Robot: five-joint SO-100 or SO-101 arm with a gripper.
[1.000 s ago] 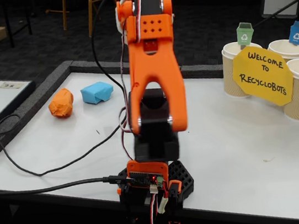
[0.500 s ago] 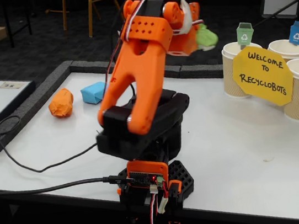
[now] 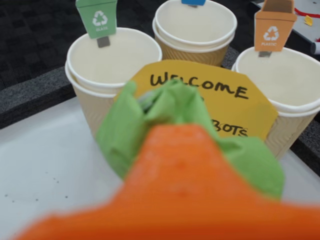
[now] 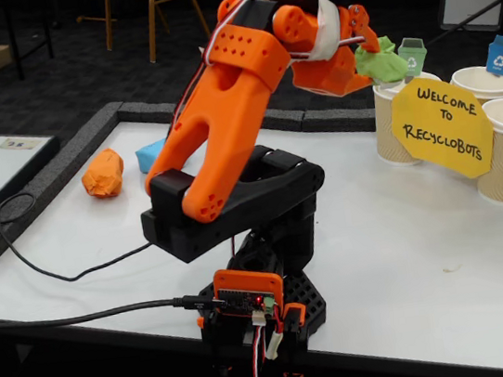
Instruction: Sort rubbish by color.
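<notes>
The gripper (image 4: pixel 366 58) is clamped on the green wad (image 4: pixel 382 62); in the wrist view the orange jaw fills the bottom of the picture and the green wad (image 3: pixel 172 112) bulges out past it on both sides. A second ago the arm stood upright over its base with no wad showing; half a second ago it was swinging right with the green wad aloft; now it has reached across so the wad hangs just short of the paper cups. Reads as transport nearly done, release next.

Green wad is off the table, held in the air, right beside the green-tagged cup (image 3: pixel 114 55), slightly in front of its rim in the wrist view. Not yet over the opening, as far as can be judged. The yellow welcome sign (image 3: pixel 230 100) sits behind the wad, partly covered by it.

Wad is lumpy, no clear long axis; in the wrist view it spreads a bit wider left-right than tall, with a crumpled peak pointing toward the cups.

Orange wad (image 4: pixel 102 174) and blue wad (image 4: pixel 151 154) lie on the table (image 4: pixel 410 250) at far left in the fixed view, close together, the blue one partly hidden by the arm. Both unsorted. The orange-tagged cup (image 3: pixel 280 80) and the middle cup (image 3: pixel 196 25) look empty.
</notes>
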